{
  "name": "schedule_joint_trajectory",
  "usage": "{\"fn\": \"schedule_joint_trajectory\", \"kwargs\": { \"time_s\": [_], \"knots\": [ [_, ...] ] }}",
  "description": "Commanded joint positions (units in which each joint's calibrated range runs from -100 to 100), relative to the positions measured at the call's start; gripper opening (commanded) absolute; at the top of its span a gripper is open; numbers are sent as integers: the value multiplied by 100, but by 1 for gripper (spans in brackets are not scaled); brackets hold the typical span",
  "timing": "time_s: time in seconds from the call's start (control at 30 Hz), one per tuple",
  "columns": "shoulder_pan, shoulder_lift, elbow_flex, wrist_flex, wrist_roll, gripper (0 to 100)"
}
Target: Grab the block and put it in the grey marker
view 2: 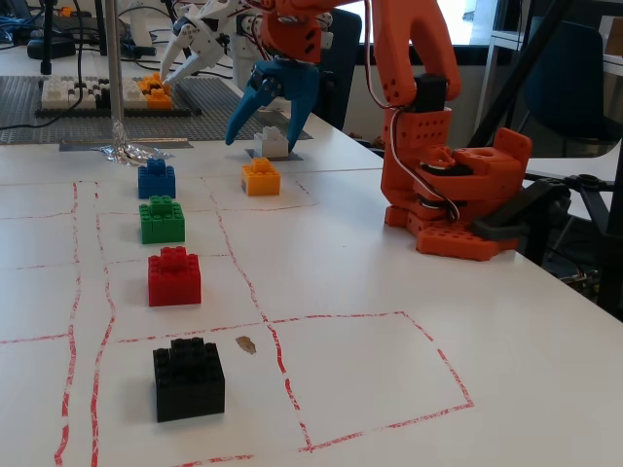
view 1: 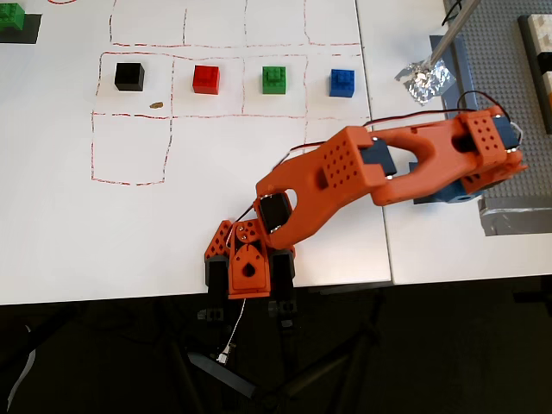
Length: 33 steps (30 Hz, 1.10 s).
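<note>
In the fixed view the white block (view 2: 272, 143) sits upright on the grey marker (view 2: 288, 156), just behind the yellow-orange brick (view 2: 260, 177). My gripper (view 2: 264, 133) hangs over the block with its blue fingers spread open. One finger (view 2: 245, 112) is swung out to the left and the other stands at the block's right. Nothing is held. In the overhead view the orange arm (view 1: 345, 172) covers the block and the marker, and only a bit of blue shows under the wrist.
Blue (view 2: 156, 179), green (view 2: 162, 220), red (view 2: 174, 276) and black (view 2: 188, 377) bricks stand in a row inside red-lined squares. Crumpled foil (view 2: 131, 151) lies at a pole's foot. A grey studded baseplate (view 2: 214, 107) with bricks lies behind. The arm's base (view 2: 458, 204) is at right.
</note>
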Motion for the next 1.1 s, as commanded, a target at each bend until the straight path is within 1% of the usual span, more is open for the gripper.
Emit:
{"fn": "schedule_joint_trajectory", "kwargs": {
  "time_s": [0.0,0.1,0.33,0.53,0.63,0.73,0.83,0.9,1.07],
  "knots": [
    [96,-1354,30,106,-20,34],
    [34,-1906,311,138,-10,19],
    [-301,-3293,1209,187,-5,1],
    [-875,-4577,2351,400,-10,0],
    [-1316,-5275,3004,587,-127,0],
    [-1942,-5956,3666,849,-454,0],
    [-2745,-6611,4310,1061,-923,0],
    [-3389,-6955,4708,1044,-1348,0],
    [-5101,-7541,5316,742,-2618,0]
  ]
}}
